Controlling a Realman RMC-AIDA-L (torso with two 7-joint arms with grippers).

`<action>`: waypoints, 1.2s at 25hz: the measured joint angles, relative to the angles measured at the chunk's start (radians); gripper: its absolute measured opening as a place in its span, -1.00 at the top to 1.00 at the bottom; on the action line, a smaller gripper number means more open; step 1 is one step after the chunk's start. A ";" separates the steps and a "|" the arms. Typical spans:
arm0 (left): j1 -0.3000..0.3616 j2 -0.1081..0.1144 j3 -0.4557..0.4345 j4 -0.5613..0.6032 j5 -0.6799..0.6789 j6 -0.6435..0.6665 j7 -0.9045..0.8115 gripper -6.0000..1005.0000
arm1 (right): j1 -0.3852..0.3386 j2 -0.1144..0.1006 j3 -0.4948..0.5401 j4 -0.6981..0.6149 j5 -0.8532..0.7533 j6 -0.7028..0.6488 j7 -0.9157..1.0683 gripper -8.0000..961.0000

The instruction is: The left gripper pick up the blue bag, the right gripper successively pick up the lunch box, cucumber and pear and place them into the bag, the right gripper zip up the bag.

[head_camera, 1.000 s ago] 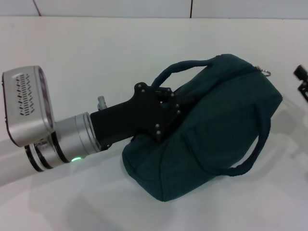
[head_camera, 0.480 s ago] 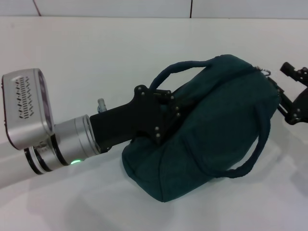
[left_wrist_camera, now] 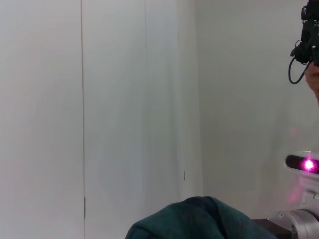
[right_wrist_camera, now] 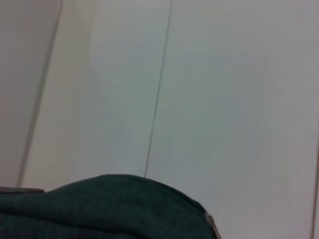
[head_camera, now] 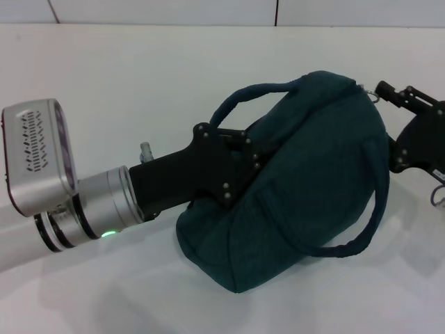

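The bag fills the middle of the table, bulging, standing upright with one handle arched up top and the other looped low in front. No lunch box, cucumber or pear anywhere outside it, so my read is the packing is done and we're into the zip-up, the last step. The top seam looks drawn together along its length, with the zip pull sitting right at the far end by the right arm; how fully closed it is, I can't confirm.

The left gripper is pressed into the bag's flank near the upper handle, bracing it. Its fingers are buried in fabric, so whether they pinch cloth or the handle I cannot tell.

On the other end, the right gripper sits right at the pull's end of the bag, dark fingertips just beside the metal ring. Pinching it, or merely beside it? Too small to tell, and its wrist view gives only bag top and wall.
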 joint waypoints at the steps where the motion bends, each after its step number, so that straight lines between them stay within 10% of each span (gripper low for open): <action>1: 0.000 0.001 -0.001 0.000 0.000 0.000 0.000 0.91 | 0.002 0.000 -0.004 -0.003 0.000 0.001 0.000 0.08; 13: 0.001 0.002 -0.004 -0.006 0.000 0.000 0.013 0.90 | 0.005 0.003 -0.037 -0.032 -0.001 0.018 -0.010 0.10; 26: 0.013 -0.001 -0.016 -0.006 -0.005 0.000 0.015 0.87 | -0.011 0.003 -0.029 -0.016 0.080 0.014 -0.012 0.96; 30: 0.017 -0.003 -0.044 -0.007 -0.006 0.000 0.011 0.87 | -0.016 0.003 -0.029 0.023 0.124 0.018 -0.012 0.96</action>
